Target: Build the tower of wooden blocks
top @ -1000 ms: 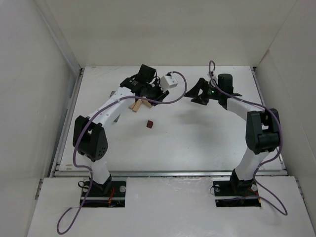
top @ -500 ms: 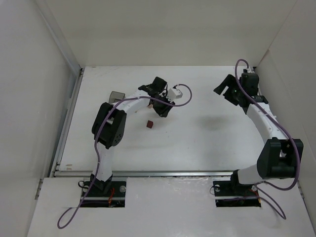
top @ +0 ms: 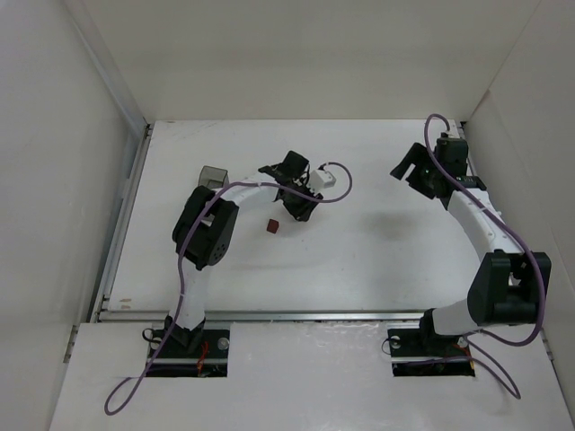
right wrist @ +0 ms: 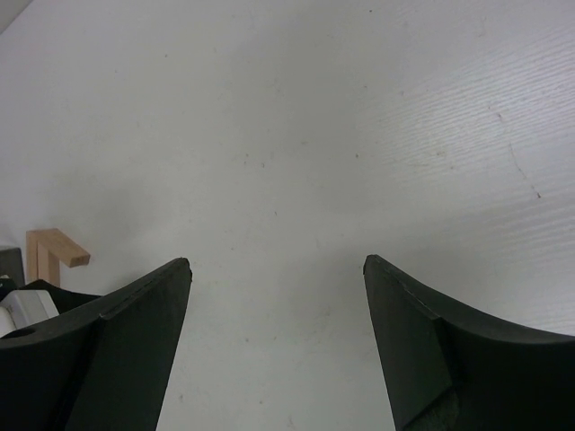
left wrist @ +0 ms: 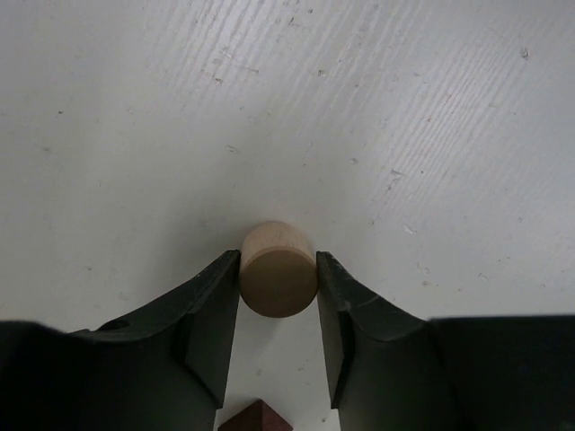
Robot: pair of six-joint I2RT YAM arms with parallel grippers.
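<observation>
left tool (left wrist: pixel 278 260) clenched on pale round wood block (left wrist: pixel 278 280), its round end facing the wrist camera | dark red-brown cube (top: pixel 272 226) alone on worktop (top: pixel 377 260), near left tool | right tool (right wrist: pixel 276 262) released, fingers spread, nothing between | pale wood pieces (right wrist: pixel 52 251) at left edge of right wrist view | grey tray (top: pixel 213 175) far-left

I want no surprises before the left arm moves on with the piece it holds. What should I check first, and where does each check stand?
1. Left end effector clamps the round wood peg: ok.
2. Dark red cube free on the table: ok.
3. Right end effector open, empty: ok.
4. The two end effectors well apart: ok.
5. Other blocks in place: cannot tell; only a few pale wood pieces show.
</observation>
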